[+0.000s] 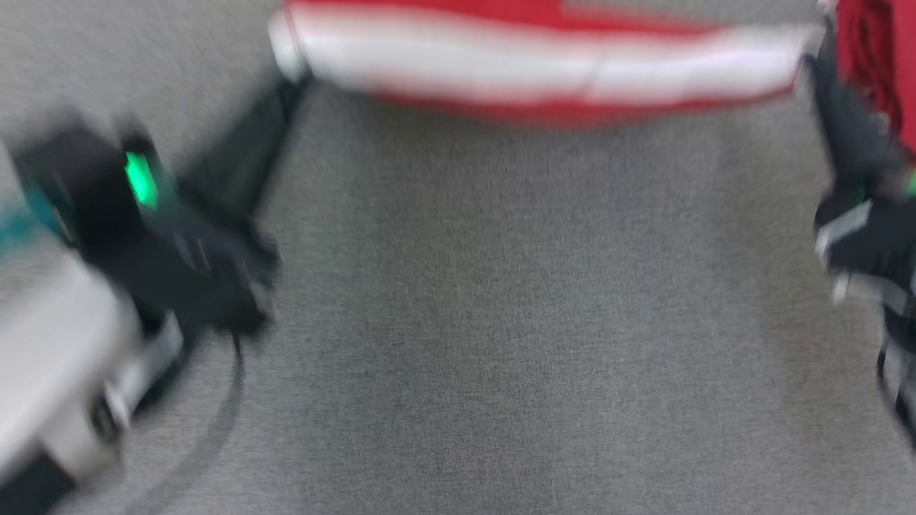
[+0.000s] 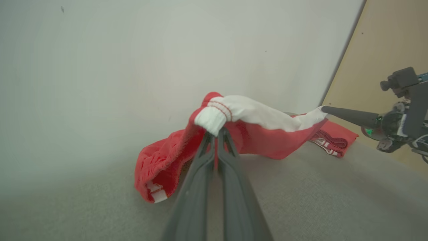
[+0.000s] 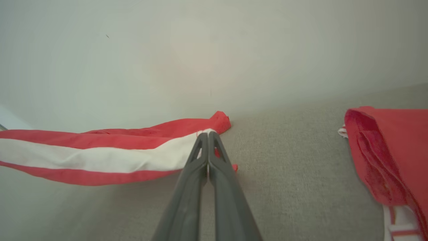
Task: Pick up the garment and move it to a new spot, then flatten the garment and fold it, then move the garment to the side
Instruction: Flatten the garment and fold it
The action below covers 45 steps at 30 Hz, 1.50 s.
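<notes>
A: How many things do you count?

B: Two pincers and two cloths. The garment (image 2: 260, 117), red with a broad white stripe, is stretched between the pincers. The left pincer (image 2: 217, 132) is closed tight on its white ribbed end. The right pincer (image 3: 208, 134) is closed on the other end, at the white stripe.

A: And the second one?

B: The second red cloth (image 3: 394, 150) lies on the grey surface (image 1: 501, 328), to the right of the right pincer and apart from it.

A: What do the views give differently?

B: The head view is blurred, but it has both pincers together, with the garment across their tips. The left wrist view gives the right pincer from the side. It also shows a loose red part of the garment hanging below and left of the left pincer's tips, and a pale wall (image 2: 133, 67) behind.

A: Is there any writing?

B: No, the second red cloth, just beyond the right pincer, carries only white stripes.
</notes>
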Motion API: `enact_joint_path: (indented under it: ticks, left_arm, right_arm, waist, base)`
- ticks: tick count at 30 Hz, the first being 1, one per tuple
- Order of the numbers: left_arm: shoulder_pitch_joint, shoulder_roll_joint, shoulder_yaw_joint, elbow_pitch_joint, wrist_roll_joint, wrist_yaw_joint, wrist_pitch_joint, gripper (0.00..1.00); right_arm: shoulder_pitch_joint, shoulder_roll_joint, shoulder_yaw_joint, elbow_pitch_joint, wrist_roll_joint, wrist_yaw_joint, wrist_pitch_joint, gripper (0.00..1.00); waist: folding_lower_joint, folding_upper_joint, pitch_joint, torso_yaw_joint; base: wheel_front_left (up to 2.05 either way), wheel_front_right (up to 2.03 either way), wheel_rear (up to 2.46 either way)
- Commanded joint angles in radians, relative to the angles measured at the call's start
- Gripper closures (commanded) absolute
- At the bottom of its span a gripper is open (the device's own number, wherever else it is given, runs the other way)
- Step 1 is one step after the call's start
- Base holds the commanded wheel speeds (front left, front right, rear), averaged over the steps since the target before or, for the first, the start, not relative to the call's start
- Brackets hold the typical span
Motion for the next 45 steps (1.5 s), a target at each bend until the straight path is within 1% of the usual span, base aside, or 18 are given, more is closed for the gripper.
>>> enact_joint_path:
  ticks: [1,3,4,7,8,9,11,15,17,19,21,24,27,30,32,36,40,45]
  left_arm:
    - [0.073,0.001,0.01,-0.03,0.019,0.013,-0.003,1.0]
    - [0.193,0.001,0.003,-0.067,0.064,0.03,-0.003,1.0]
    - [0.246,-0.005,0.011,-0.082,0.069,0.039,-0.003,1.0]
    - [0.395,-0.008,0.027,-0.092,0.11,0.055,-0.003,1.0]
    - [0.481,-0.025,0.021,-0.09,0.132,0.053,-0.003,1.0]
    - [0.516,-0.026,0.022,-0.083,0.145,0.056,-0.003,1.0]
    - [0.583,-0.033,0.021,-0.065,0.175,0.051,-0.003,1.0]
    - [0.699,-0.05,0.047,-0.021,0.201,0.036,-0.003,1.0]
    - [0.747,-0.044,0.053,0.005,0.244,0.03,-0.003,1.0]
    - [0.792,-0.05,0.068,0.021,0.255,0.028,-0.003,1.0]
    - [0.833,-0.041,0.088,0.032,0.272,0.027,-0.003,1.0]
    - [0.895,-0.028,0.123,0.034,0.277,0.029,-0.003,1.0]
    - [0.953,-0.012,0.155,0.03,0.277,0.027,-0.003,1.0]
    - [0.989,-0.006,0.159,0.035,0.292,0.016,-0.003,1.0]
    - [0.993,-0.022,0.152,0.042,0.305,0.006,-0.003,1.0]
    - [0.973,-0.057,0.152,0.045,0.314,-0.011,-0.003,1.0]
    - [0.932,-0.094,0.149,0.049,0.344,-0.036,-0.003,1.0]
    - [0.87,-0.132,0.158,0.052,0.365,-0.057,-0.003,1.0]
  right_arm:
    - [0.066,0.008,-0.013,-0.028,-0.004,-0.003,-0.003,1.0]
    - [0.185,0.017,-0.048,-0.071,-0.007,-0.003,-0.003,1.0]
    - [0.24,0.026,-0.072,-0.086,-0.012,-0.003,-0.009,1.0]
    - [0.392,0.052,-0.125,-0.135,-0.032,-0.003,-0.001,1.0]
    - [0.487,0.07,-0.159,-0.159,-0.051,-0.003,0.01,1.0]
    - [0.535,0.085,-0.176,-0.165,-0.058,-0.003,0.015,1.0]
    - [0.619,0.1,-0.2,-0.189,-0.089,-0.003,0.026,1.0]
    - [0.767,0.16,-0.255,-0.224,-0.113,-0.003,0.048,1.0]
    - [0.837,0.189,-0.261,-0.243,-0.134,-0.003,0.067,1.0]
    - [0.899,0.219,-0.259,-0.26,-0.153,-0.003,0.086,1.0]
    - [0.953,0.254,-0.26,-0.278,-0.162,-0.003,0.102,1.0]
    - [1.027,0.301,-0.253,-0.306,-0.173,-0.003,0.13,1.0]
    - [1.096,0.333,-0.243,-0.332,-0.185,-0.003,0.162,1.0]
    - [1.131,0.36,-0.259,-0.35,-0.19,-0.003,0.175,1.0]
    - [1.131,0.376,-0.275,-0.35,-0.192,-0.003,0.18,1.0]
    - [1.102,0.382,-0.312,-0.348,-0.192,-0.003,0.184,1.0]
    - [1.036,0.359,-0.369,-0.356,-0.198,-0.003,0.197,1.0]
    - [0.914,0.303,-0.415,-0.356,-0.213,-0.003,0.243,1.0]
  waist:
    - [0.0004,0.0002,-0.087,0.014]
    - [0.0004,0.0002,-0.111,0.015]
    - [0.0004,0.0002,-0.125,0.016]
    - [0.0004,0.0002,-0.156,0.016]
    - [0.0004,0.0002,-0.174,0.019]
    - [0.0004,0.0002,-0.186,0.02]
    - [0.0004,0.0002,-0.203,0.023]
    - [0.0004,0.0002,-0.236,0.022]
    - [0.0004,0.0002,-0.254,0.02]
    - [0.0004,0.0002,-0.271,0.018]
    - [0.0004,0.0002,-0.288,0.014]
    - [0.0004,0.0002,-0.309,0.011]
    - [0.0004,0.0002,-0.324,0.015]
    - [0.0004,0.0002,-0.327,0.024]
    - [0.0004,0.0002,-0.329,0.031]
    - [0.0004,0.0002,-0.333,0.043]
    - [0.0004,0.0002,-0.337,0.067]
    - [0.0004,0.0002,-0.335,0.104]
  base:
    - [0.0,0.0,0.0]
    - [0.0,0.0,0.0]
    - [0.0,0.0,0.0]
    - [0.0,0.0,0.0]
    - [0.0,0.0,0.0]
    - [0.0,0.0,0.0]
    - [0.0,0.0,0.0]
    - [0.0,0.0,0.0]
    - [0.0,0.0,0.0]
    - [0.0,0.0,0.0]
    - [0.0,0.0,0.0]
    - [0.0,0.0,0.0]
    - [0.0,0.0,0.0]
    - [0.0,0.0,0.0]
    - [0.0,0.0,0.0]
    - [0.0,0.0,0.0]
    - [0.0,0.0,0.0]
    - [0.0,0.0,0.0]
